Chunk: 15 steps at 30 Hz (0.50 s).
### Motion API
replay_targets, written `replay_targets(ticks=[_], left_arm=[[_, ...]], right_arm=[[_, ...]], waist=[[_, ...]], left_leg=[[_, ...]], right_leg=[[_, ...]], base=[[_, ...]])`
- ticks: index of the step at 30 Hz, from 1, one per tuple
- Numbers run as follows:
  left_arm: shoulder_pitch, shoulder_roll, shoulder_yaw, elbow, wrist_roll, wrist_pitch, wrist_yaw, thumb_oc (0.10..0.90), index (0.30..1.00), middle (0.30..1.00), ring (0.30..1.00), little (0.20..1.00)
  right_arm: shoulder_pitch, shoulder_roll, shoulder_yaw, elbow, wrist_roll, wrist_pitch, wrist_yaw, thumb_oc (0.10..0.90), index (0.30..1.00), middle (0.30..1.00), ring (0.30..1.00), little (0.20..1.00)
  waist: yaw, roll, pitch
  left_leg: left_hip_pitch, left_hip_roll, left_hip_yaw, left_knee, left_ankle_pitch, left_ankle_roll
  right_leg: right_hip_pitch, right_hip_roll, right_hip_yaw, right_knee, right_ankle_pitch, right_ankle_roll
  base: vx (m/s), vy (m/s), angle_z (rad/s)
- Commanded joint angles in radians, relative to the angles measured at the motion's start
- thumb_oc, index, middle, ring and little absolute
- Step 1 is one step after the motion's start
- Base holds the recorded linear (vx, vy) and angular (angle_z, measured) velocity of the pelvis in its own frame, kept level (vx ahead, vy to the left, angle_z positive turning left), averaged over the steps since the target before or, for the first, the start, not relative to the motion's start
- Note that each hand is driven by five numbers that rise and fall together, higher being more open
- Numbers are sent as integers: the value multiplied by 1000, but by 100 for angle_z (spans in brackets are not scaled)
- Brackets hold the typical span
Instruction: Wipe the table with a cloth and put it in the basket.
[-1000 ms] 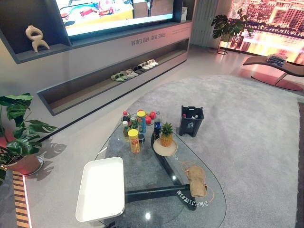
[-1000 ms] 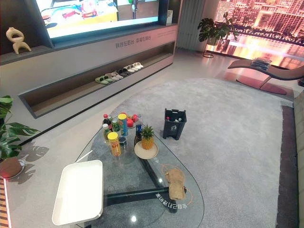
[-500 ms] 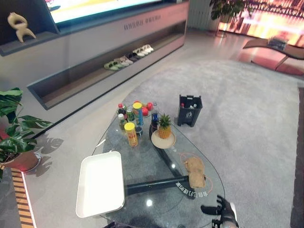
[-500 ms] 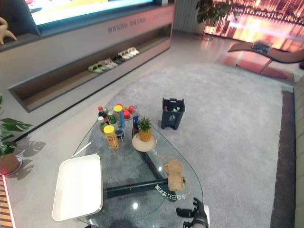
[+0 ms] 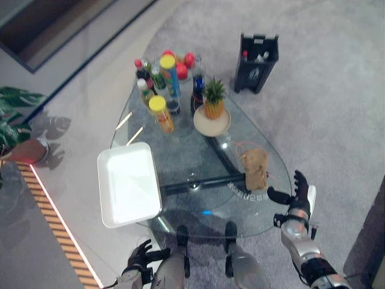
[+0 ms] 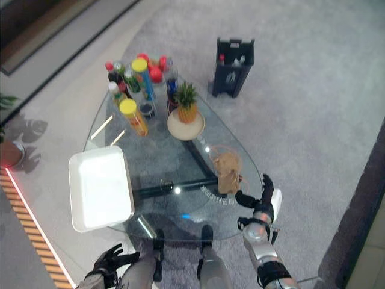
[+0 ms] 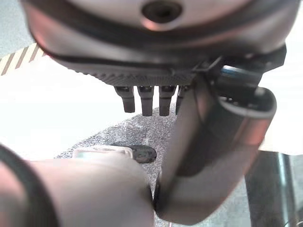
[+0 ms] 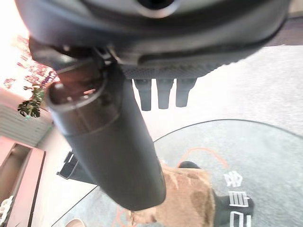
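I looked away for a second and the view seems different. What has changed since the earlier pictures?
The camera has tilted down toward the glass table. The right hand has come up at the table's near right edge, fingers open, close to the tan cloth but not on it. The left hand now shows low beside the table. Cloth, white tray and black basket lie as before.

A pineapple [image 5: 212, 99] stands on a round plate [image 5: 212, 121] near the glass top's middle. At its ten o'clock cluster capped bottles [image 5: 157, 75], with a yellow-lidded canister [image 5: 160, 113] nearest the viewer. A white tray [image 5: 128, 183] overhangs the edge at eight o'clock. A potted plant [image 5: 18, 123] sits on the floor at nine o'clock.
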Motion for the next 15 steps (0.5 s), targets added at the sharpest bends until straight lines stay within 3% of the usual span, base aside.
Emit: replay_targets(ticks=[1,15], left_arm=[[30,-21,-19,13,-40,-39,17,800,900,900,900,900],[-67,-21,-65,-41,-85,-28,55,800,900,900,900,900]], right_arm=[[-17,-53,-5,-147,-17,-40,-63,800,900,900,900,900],[-258,-62,11,-231,-17,18,-154,800,900,900,900,900]], waist=[[-5,-25,-16],[6,-7,117]], left_leg=[[-87,-10,24,119,-12,33],[-260,-29,37,168,20,38]], right_leg=[[-92,-39,44,136,-12,-1],[-267,-27,48,205,6,-7]], base=[[-74,22,4],[-57,23,2]])
